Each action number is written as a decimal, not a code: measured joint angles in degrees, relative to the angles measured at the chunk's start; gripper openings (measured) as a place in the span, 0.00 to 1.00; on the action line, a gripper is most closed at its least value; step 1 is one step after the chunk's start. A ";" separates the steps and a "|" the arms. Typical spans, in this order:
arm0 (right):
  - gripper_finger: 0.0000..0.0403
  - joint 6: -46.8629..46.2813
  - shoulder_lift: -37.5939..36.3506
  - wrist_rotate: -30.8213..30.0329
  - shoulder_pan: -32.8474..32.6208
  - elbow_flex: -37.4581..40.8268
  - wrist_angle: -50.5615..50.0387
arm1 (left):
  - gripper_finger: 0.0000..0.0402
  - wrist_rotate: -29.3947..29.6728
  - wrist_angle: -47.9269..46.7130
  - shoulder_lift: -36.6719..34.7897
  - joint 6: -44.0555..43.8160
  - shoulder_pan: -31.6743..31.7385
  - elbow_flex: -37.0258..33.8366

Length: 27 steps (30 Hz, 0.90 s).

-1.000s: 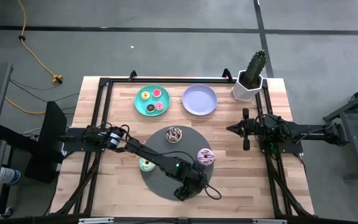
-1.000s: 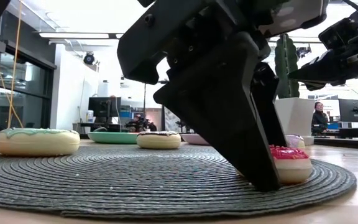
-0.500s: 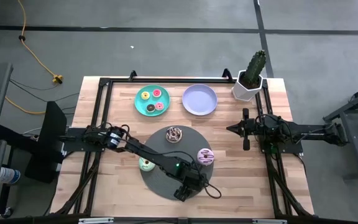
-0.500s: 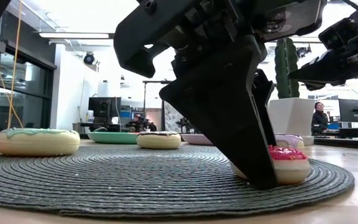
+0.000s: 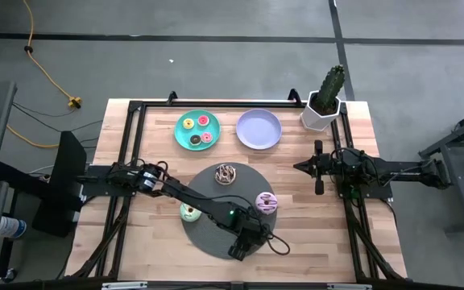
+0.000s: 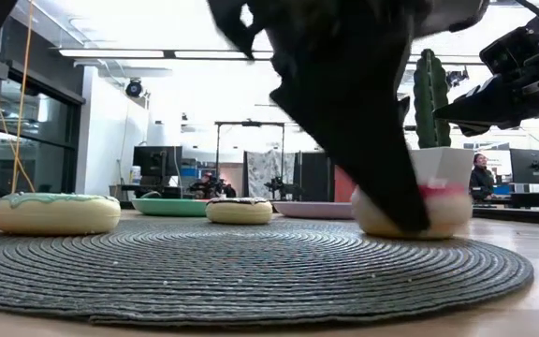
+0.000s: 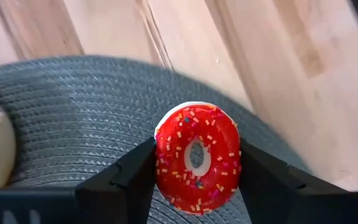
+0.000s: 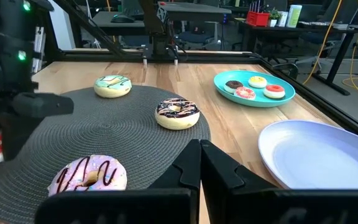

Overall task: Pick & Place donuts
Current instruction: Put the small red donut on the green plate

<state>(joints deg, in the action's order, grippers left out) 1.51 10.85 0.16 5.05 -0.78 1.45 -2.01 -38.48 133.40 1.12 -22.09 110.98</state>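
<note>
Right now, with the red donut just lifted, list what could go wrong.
1. The left gripper pinches the red sprinkled donut only by its edges, so it may slip out.
2. Carrying it to the teal plate could clip the chocolate donut on the grey mat.
3. That plate already holds four donuts, leaving little room.

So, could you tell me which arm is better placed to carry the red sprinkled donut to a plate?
The left. Its gripper is shut on the red donut, lifted off the grey mat. The right gripper waits shut near the table's right side, holding nothing.
</note>
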 joint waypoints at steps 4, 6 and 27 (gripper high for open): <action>0.00 -0.01 0.00 0.00 -0.01 0.00 0.00 | 0.48 0.01 -3.80 0.00 -3.31 0.09 3.90; 0.00 -0.01 0.00 0.00 -0.01 0.00 0.00 | 0.48 -0.06 -6.22 0.00 -5.48 0.39 6.34; 0.00 -0.01 0.00 0.02 -0.01 0.00 0.00 | 0.48 5.29 -30.46 -6.29 -21.16 9.61 21.71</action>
<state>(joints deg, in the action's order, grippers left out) 1.50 10.85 0.18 5.04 -0.78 1.45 3.28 -68.94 127.12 -20.03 -12.47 132.68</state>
